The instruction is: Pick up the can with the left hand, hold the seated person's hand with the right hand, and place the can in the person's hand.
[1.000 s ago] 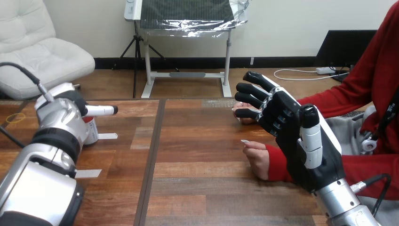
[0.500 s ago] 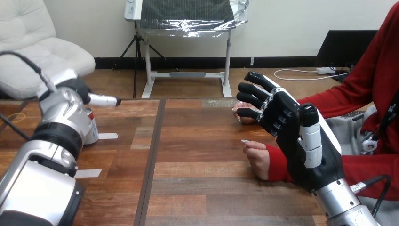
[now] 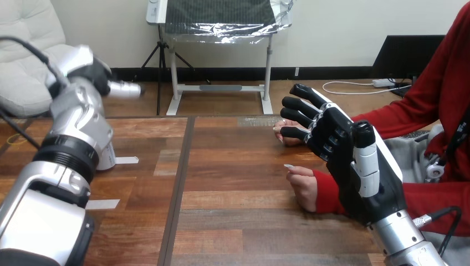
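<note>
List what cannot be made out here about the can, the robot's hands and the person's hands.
Can: head view, mostly hidden behind the left forearm; only a pale strip shows.
Left hand: head view, blurred and turned away; open or shut, cannot tell.
The person's farther hand: head view, largely covered by the open right hand; whether they touch, cannot tell.

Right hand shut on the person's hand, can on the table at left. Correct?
Not quite. The head view shows the right hand open, its fingers straight and spread, curled round neither the person's nearer hand nor the farther hand. The can does stand on the table at left, partly behind the left arm.
</note>
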You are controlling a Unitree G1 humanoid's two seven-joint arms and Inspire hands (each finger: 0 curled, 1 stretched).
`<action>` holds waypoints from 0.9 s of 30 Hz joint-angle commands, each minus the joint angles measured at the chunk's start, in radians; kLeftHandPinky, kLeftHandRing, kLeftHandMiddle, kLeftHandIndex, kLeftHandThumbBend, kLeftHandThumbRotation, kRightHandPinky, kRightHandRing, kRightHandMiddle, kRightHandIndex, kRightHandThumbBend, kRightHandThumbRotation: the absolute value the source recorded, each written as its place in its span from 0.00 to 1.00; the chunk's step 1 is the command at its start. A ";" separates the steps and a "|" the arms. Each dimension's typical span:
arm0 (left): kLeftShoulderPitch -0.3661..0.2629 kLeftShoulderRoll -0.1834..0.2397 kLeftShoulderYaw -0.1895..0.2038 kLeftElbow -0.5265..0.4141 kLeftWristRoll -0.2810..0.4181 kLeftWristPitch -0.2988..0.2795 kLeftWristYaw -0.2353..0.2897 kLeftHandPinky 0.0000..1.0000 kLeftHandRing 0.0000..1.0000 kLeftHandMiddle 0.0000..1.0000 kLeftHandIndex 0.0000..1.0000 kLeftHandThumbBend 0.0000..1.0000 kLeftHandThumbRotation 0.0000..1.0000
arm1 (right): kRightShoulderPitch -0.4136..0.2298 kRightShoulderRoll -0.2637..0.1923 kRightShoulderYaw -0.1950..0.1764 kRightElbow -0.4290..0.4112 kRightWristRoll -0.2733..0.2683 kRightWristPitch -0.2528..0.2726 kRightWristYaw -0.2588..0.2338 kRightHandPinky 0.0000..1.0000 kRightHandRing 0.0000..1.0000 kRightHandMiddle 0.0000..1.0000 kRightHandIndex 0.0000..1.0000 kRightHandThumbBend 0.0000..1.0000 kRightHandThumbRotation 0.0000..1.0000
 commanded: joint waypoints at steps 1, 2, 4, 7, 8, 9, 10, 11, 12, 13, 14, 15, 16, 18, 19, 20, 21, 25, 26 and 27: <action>0.004 0.041 0.030 -0.114 0.005 -0.029 0.061 0.49 0.66 0.72 0.75 0.73 0.41 | -0.053 0.005 -0.001 -0.018 -0.001 0.000 -0.008 0.79 0.86 0.86 0.88 0.84 1.00; 0.008 0.041 0.032 -0.125 0.005 -0.031 0.067 0.49 0.67 0.73 0.76 0.73 0.41 | -0.054 0.005 -0.001 -0.018 -0.001 -0.001 -0.008 0.79 0.86 0.86 0.88 0.84 1.00; 0.016 0.043 0.037 -0.145 0.007 -0.036 0.077 0.51 0.68 0.74 0.76 0.73 0.41 | -0.055 0.007 -0.001 -0.014 -0.002 -0.004 -0.008 0.79 0.87 0.87 0.88 0.84 1.00; 0.030 0.046 0.050 -0.170 -0.001 -0.058 0.093 0.55 0.73 0.78 0.79 0.72 0.41 | -0.058 0.008 -0.002 -0.009 -0.001 -0.009 -0.006 0.79 0.87 0.87 0.88 0.83 1.00; 0.035 0.046 0.058 -0.177 -0.006 -0.070 0.100 0.57 0.75 0.79 0.80 0.71 0.41 | -0.059 0.008 -0.002 -0.007 0.001 -0.009 -0.005 0.79 0.87 0.87 0.88 0.83 1.00; 0.039 0.046 0.063 -0.182 -0.010 -0.078 0.105 0.59 0.76 0.80 0.80 0.71 0.41 | -0.060 0.008 -0.002 -0.006 0.002 -0.008 -0.004 0.79 0.87 0.87 0.88 0.83 1.00; 0.042 0.050 0.063 -0.180 -0.008 -0.099 0.113 0.61 0.78 0.81 0.81 0.71 0.40 | -0.061 0.008 -0.003 -0.005 0.005 -0.007 -0.003 0.79 0.87 0.87 0.88 0.83 1.00; 0.043 0.053 0.061 -0.178 -0.006 -0.112 0.118 0.64 0.79 0.82 0.82 0.70 0.41 | -0.061 0.008 -0.003 -0.004 0.006 -0.006 -0.003 0.79 0.87 0.87 0.88 0.83 1.00; 0.044 0.055 0.059 -0.176 -0.004 -0.121 0.121 0.67 0.80 0.83 0.82 0.70 0.42 | -0.062 0.008 -0.003 -0.004 0.006 -0.005 -0.002 0.79 0.87 0.87 0.88 0.83 1.00; 0.045 0.056 0.062 -0.167 -0.008 -0.145 0.132 0.69 0.81 0.83 0.83 0.69 0.42 | -0.062 0.010 -0.004 -0.002 0.009 -0.006 -0.003 0.79 0.87 0.87 0.88 0.83 1.00; 0.045 0.056 0.066 -0.160 -0.011 -0.161 0.140 0.72 0.82 0.84 0.83 0.69 0.42 | -0.063 0.012 -0.004 -0.001 0.010 -0.006 -0.003 0.79 0.87 0.87 0.88 0.83 1.00; 0.045 0.056 0.068 -0.154 -0.012 -0.172 0.146 0.76 0.84 0.85 0.84 0.69 0.43 | -0.063 0.013 -0.004 0.000 0.012 -0.006 -0.003 0.79 0.87 0.87 0.88 0.83 1.00; 0.043 0.057 0.068 -0.140 -0.012 -0.190 0.154 0.78 0.84 0.86 0.84 0.69 0.43 | -0.064 0.012 -0.004 0.000 0.010 -0.007 -0.003 0.79 0.87 0.86 0.88 0.83 1.00; 0.039 0.056 0.067 -0.122 -0.009 -0.210 0.164 0.81 0.85 0.87 0.85 0.69 0.46 | -0.064 0.011 -0.004 0.001 0.007 -0.008 -0.003 0.79 0.87 0.86 0.88 0.83 1.00; 0.035 0.059 0.057 -0.105 0.001 -0.228 0.171 0.82 0.86 0.87 0.85 0.69 0.47 | -0.065 0.010 -0.003 0.002 0.007 -0.008 -0.002 0.79 0.87 0.86 0.88 0.83 1.00; 0.032 0.062 0.050 -0.093 0.008 -0.241 0.175 0.84 0.86 0.87 0.86 0.68 0.50 | -0.065 0.010 -0.003 0.003 0.008 -0.008 -0.001 0.79 0.87 0.86 0.88 0.83 1.00; 0.030 0.063 0.046 -0.083 0.013 -0.250 0.178 0.85 0.87 0.88 0.86 0.68 0.52 | -0.065 0.010 -0.003 0.004 0.008 -0.008 0.000 0.79 0.87 0.86 0.88 0.84 1.00; 0.013 0.072 0.007 -0.019 0.053 -0.308 0.199 0.87 0.88 0.89 0.88 0.66 0.65 | -0.065 0.011 -0.003 0.005 0.005 -0.008 -0.004 0.79 0.87 0.86 0.88 0.84 1.00; 0.009 0.072 0.003 -0.005 0.057 -0.317 0.200 0.87 0.89 0.90 0.88 0.66 0.67 | -0.064 0.012 -0.002 0.004 0.004 -0.007 -0.005 0.79 0.87 0.86 0.88 0.84 1.00; 0.005 0.072 0.000 0.007 0.060 -0.325 0.202 0.88 0.89 0.90 0.89 0.65 0.69 | -0.064 0.013 -0.002 0.004 0.004 -0.007 -0.006 0.79 0.87 0.86 0.88 0.84 1.00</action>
